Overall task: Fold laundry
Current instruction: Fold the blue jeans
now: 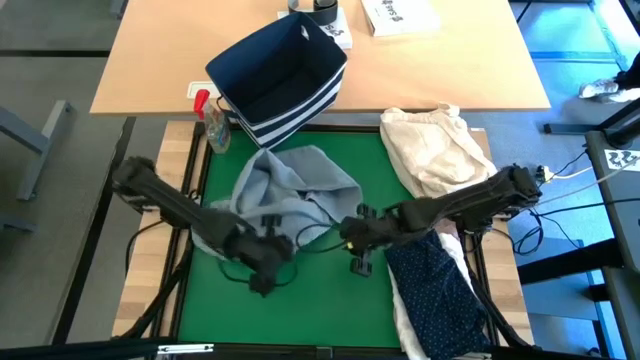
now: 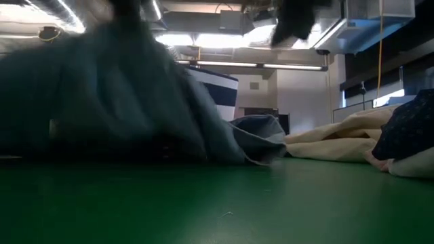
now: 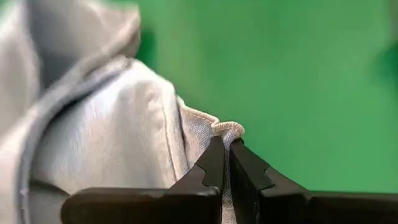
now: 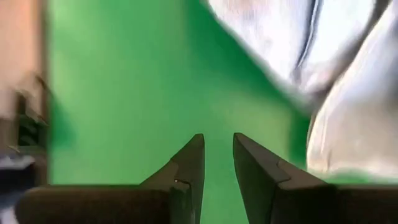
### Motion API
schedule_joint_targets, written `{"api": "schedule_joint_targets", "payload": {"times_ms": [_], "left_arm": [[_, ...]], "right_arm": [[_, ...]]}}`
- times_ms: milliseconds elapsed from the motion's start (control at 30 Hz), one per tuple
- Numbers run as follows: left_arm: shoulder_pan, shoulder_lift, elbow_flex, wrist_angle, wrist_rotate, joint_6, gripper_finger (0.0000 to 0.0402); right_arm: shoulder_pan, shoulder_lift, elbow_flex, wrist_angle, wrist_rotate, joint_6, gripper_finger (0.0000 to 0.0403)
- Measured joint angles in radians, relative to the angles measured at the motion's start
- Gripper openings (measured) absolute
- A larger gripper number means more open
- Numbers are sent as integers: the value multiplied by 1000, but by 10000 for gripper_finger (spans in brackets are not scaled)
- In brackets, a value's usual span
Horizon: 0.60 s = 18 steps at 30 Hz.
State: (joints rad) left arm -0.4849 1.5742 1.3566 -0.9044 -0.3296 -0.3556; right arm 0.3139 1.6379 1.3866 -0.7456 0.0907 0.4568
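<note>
Left gripper pinching jeans hem; right gripper slightly parted (empty).

Even, bright overhead light on the desk in the high view, with only soft shadows under the arms; a blue cast falls on the floor at the right edge. Low view is dim in the foreground: the grey jeans close to the lens are smeared and out of focus, while ceiling strip lights behind glare white. In both wrist views cloth and green mat are soft.
</note>
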Motion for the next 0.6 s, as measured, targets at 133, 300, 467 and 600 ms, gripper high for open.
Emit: {"api": "schedule_joint_targets", "payload": {"times_ms": [133, 300, 467, 600], "left_arm": [[4, -166, 145, -48, 36, -1, 5], [7, -305, 315, -34, 32, 14, 5], [7, -376, 495, 1, -12, 125, 6], [7, -402, 588, 3, -12, 251, 6]], "right_arm": [[0, -59, 135, -23, 20, -24, 86], [0, -103, 292, -26, 22, -46, 86], [0, -108, 417, -19, 70, -47, 86], [0, -109, 476, -38, 109, -45, 102]]}}
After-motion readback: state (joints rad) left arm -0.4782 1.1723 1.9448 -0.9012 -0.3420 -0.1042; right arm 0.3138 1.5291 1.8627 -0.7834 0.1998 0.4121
